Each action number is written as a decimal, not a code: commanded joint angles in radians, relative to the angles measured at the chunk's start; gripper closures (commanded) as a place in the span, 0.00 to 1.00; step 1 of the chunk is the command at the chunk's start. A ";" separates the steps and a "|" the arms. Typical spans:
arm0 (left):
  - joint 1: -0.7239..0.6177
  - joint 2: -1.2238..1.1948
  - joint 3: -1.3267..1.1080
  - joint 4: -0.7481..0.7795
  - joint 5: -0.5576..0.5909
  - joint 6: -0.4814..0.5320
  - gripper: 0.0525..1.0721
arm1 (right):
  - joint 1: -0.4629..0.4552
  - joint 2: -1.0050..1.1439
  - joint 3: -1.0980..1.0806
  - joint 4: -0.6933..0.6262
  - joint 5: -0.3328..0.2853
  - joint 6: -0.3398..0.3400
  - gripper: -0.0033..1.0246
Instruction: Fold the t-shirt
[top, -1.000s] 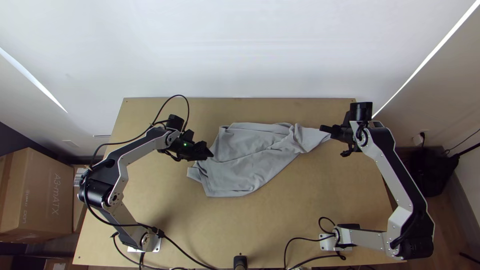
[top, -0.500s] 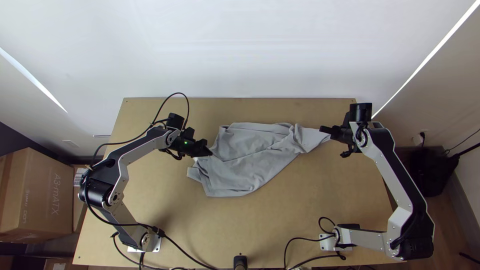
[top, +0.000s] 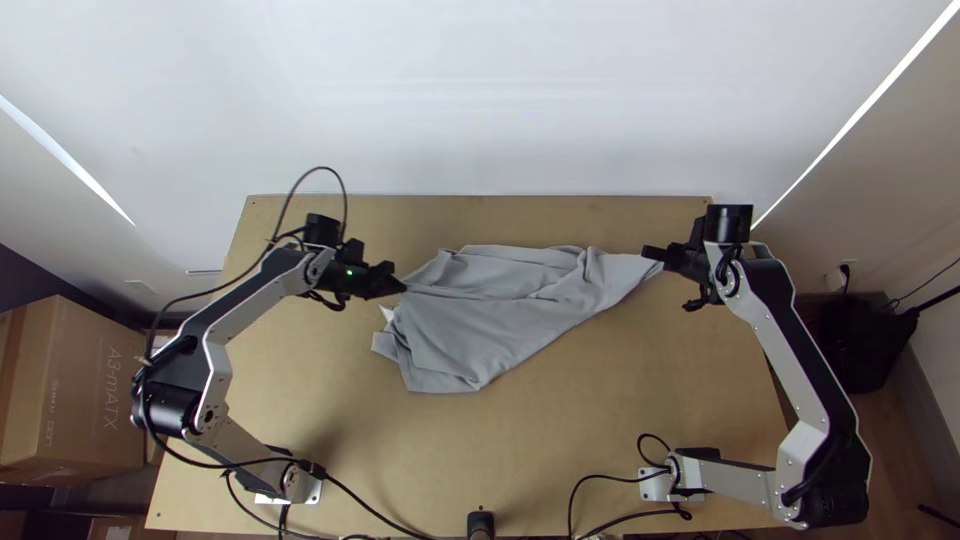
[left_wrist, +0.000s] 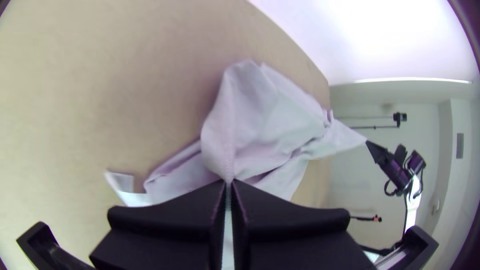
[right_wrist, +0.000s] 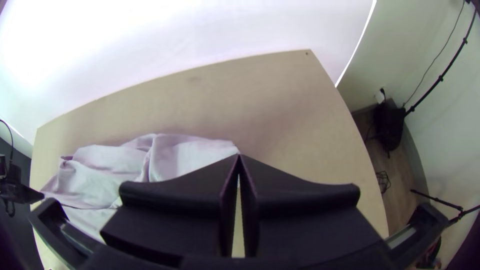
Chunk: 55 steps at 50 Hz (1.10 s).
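Left tool (top: 400, 287) drew t-shirt (top: 490, 320) outward | box (top: 90, 390) beside table (top: 600, 420) | cables (top: 350, 490) near bases (top: 657, 484)

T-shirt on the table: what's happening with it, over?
Left gripper: shut on cloth. Right gripper: shut on a pointed end. T-shirt: creased, unevenly bunched, drawn out between them. In the way: nothing seen lying on it.

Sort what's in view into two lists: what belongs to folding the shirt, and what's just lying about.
Part of the job:
- Grey t-shirt, rumpled on the table
- Left gripper, shut on the shirt
- Right gripper, shut on a shirt corner

Just lying about:
- Cardboard box, beside the table
- Black bag, by its look, on the floor
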 joint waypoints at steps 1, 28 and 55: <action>0.053 -0.065 0.055 -0.018 -0.051 -0.026 0.98 | -0.017 -0.059 0.005 0.069 0.008 -0.060 0.97; 0.200 -0.381 0.407 -0.093 -0.287 0.110 0.98 | 0.140 0.048 0.447 0.067 -0.155 0.009 0.97; 0.200 -0.439 0.814 -0.132 -0.579 0.222 0.98 | 0.158 0.205 1.087 0.073 -0.153 0.068 0.97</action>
